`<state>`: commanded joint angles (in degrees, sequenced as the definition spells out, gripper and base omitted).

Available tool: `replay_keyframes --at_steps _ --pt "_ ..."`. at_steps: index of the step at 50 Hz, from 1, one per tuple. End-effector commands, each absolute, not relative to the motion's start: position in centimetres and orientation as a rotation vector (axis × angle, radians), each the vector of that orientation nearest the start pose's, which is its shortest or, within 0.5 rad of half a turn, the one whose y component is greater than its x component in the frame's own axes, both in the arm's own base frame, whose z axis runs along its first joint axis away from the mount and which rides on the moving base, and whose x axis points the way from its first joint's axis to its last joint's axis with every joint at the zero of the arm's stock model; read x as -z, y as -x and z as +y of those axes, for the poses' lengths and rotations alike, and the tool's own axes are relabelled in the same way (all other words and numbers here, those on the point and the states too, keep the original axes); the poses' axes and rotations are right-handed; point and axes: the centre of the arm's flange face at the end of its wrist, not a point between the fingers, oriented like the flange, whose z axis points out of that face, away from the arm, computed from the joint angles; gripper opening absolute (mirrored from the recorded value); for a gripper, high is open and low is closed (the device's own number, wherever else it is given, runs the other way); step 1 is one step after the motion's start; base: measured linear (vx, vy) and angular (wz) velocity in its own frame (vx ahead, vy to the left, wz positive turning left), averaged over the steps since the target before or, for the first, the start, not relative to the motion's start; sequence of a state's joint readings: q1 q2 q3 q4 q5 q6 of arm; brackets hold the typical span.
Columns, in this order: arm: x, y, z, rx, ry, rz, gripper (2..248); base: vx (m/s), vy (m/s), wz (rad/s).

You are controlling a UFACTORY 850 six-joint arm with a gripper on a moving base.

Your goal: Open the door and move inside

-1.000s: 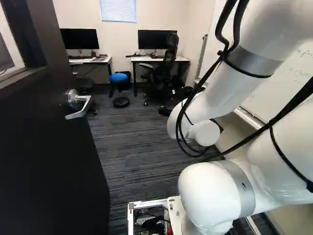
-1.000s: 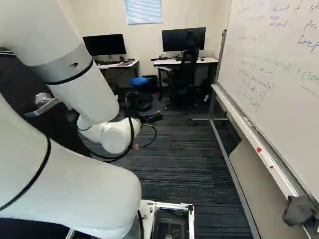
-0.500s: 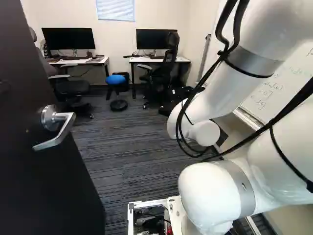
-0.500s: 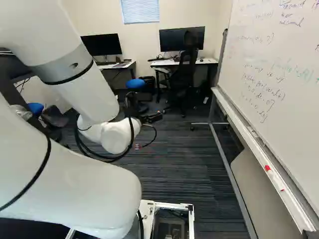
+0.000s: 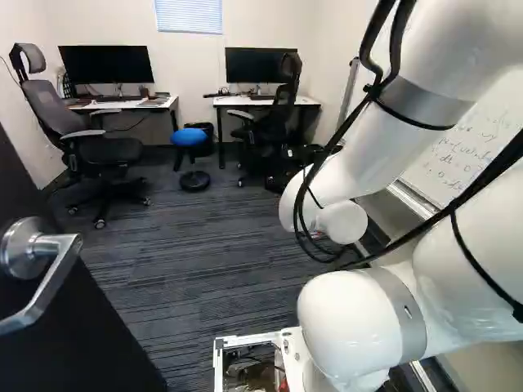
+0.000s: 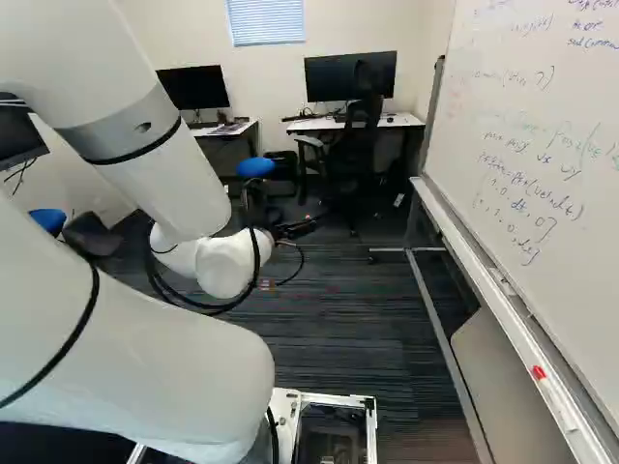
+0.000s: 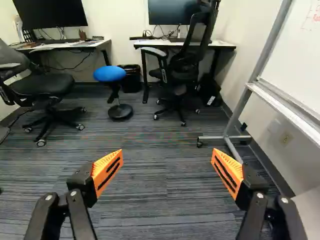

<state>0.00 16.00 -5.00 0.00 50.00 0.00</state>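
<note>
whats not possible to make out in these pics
- Hinge side of the door: cut off by the left base view's edge.
- Gripper in the left base view: hidden by the arm.
- Whiteboard's near end: cut off by the right base view's edge.

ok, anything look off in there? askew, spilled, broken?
Nothing spilled or damaged that I can see. At most, the high-backed office chair at the left of the left base view sits side-on to its desk; probably normal use. Door stands open.
</note>
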Motion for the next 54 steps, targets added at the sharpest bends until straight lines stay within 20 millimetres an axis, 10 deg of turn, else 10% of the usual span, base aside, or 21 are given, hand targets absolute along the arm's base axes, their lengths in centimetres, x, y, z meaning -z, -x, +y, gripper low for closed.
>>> replay_keyframes --at_steps 54 --pt "-36.56 -27.03 0.0 1.824 2.558 0.0 247 0.091 -0.005 -0.002"
